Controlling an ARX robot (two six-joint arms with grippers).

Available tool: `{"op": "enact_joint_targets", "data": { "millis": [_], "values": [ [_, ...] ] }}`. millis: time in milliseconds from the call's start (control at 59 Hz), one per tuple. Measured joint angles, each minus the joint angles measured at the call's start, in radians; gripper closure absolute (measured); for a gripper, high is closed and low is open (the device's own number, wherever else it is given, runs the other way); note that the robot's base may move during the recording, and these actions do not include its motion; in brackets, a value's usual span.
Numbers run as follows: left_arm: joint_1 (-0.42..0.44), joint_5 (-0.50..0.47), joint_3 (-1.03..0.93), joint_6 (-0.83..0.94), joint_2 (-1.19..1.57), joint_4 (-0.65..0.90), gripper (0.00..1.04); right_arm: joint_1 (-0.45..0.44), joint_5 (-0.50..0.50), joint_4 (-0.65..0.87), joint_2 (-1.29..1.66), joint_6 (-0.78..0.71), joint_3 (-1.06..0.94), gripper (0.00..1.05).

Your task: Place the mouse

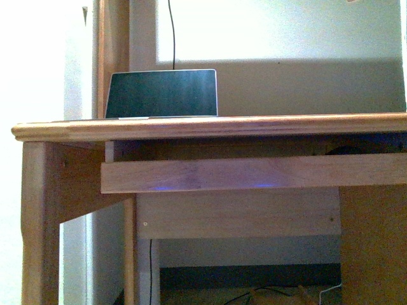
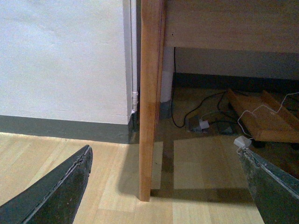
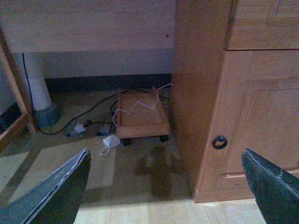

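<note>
Front view | mouse (image 1: 346,150) perhaps under desktop (image 1: 210,126) | left fingers (image 2: 56,191), right fingers (image 3: 51,196) spread, empty

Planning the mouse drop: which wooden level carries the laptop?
The upper one, the desk top: the laptop stands on its left part. The pull-out shelf hangs below it.

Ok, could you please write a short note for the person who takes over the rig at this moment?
The left gripper is open and empty, facing the floor by the desk leg.
The right gripper is open and empty, facing the cabinet door.
The mouse is not clearly visible. A dark rounded shape on the pull-out shelf may be it; I cannot tell.
The laptop stands open on the desk.
Done: nothing that shows. Left: find, grasp and place the mouse.
</note>
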Motion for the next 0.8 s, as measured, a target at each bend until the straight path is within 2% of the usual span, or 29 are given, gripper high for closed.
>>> {"op": "enact_joint_targets", "data": {
  "millis": [797],
  "values": [
    [0.0,0.0,0.0,0.0,0.0,0.0,0.08,0.0,0.0,0.0,0.0,0.0,0.0,0.07]
  ]
}}
